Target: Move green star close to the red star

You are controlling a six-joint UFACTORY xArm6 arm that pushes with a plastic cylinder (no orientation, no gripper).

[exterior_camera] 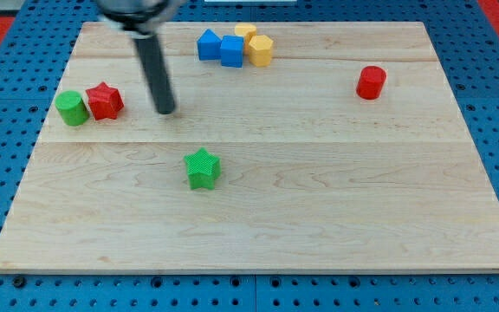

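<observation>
Green star (202, 167) sits near the middle of the wooden bench (336, 208), well apart from the red star (104, 100), which touches a green cylinder (72, 108) at the view's left. My tip (166, 111) is in motion between the two stars, nearer the red one, touching neither; this rod end effector has no jaws and holds nothing. Blue and yellow blocks (232, 48) cluster at the view's top, and a red cylinder (371, 82) stands toward the right.

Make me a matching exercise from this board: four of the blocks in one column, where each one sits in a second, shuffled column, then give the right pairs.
Column one:
1. green star
2. red star
3. red cylinder
4. blue cube

Column two:
A. touching the green cylinder, at the view's left
B. alone near the view's right
C. in the cluster at the view's top
D. alone near the board's middle, below my tip

Pairs: 1-D, 2-A, 3-B, 4-C
</observation>
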